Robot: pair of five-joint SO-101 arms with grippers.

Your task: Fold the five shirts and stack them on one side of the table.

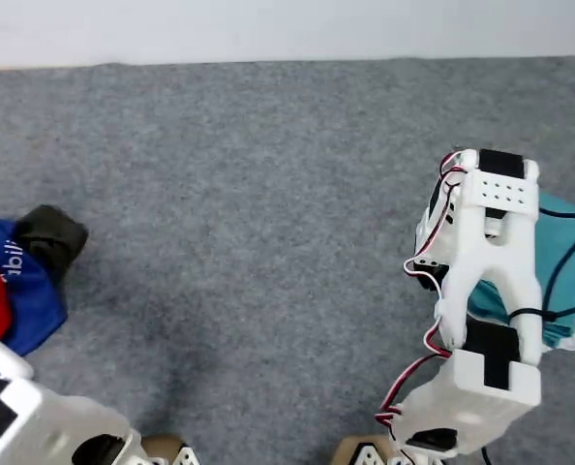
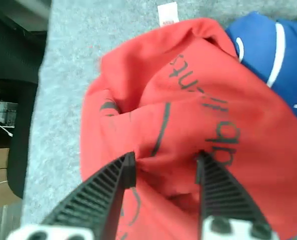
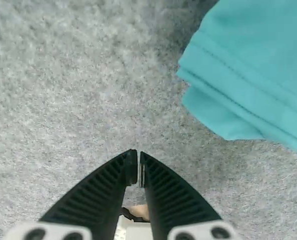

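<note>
A table covered in grey, felt-like fabric (image 1: 268, 184) carried two groups of clothing. On its left side in the high view lay a cluster of garments. This held a crumpled red cloth shirt (image 2: 188, 115) with dark lettering and a rumpled royal-blue shirt (image 1: 31, 295) with white trim and white print, touching the red one. A bunched dark olive-black garment (image 1: 51, 237) rested against the blue shirt's far edge. A small white label (image 2: 168, 14) lay on the grey nap at the red shirt's edge. On the right side, well apart from the cluster, a folded teal shirt (image 3: 258, 60) lay flat, its layered hems showing one above another
</note>
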